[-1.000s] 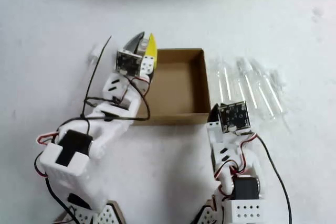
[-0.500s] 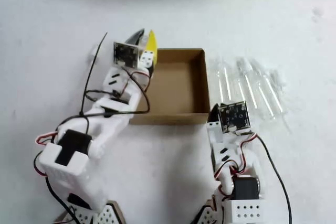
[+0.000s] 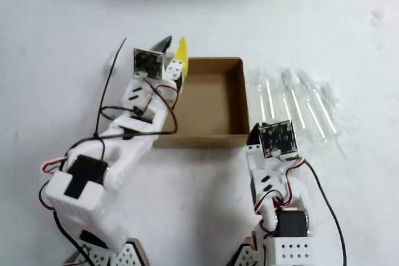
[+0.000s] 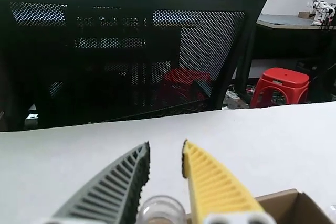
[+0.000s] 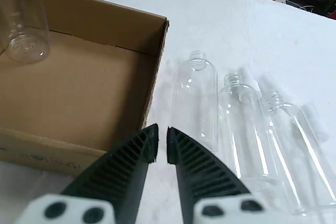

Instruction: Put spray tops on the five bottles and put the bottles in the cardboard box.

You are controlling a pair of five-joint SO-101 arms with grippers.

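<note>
White table [image 3: 62, 23] | left hand [image 4: 165, 148] open around clear bottle [image 4: 160, 208] — mostly cut off | right hand [image 5: 162, 132] nearly closed — empty

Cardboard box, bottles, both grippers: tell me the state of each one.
cardboard box: open-topped, one bottle on its floor.
boxed bottle: upright, at a corner of the cardboard box.
left gripper: open around the boxed bottle.
loose bottles: lying flat on the table beside the cardboard box; nearest has a bare neck.
right gripper: nearly shut, empty.
</note>
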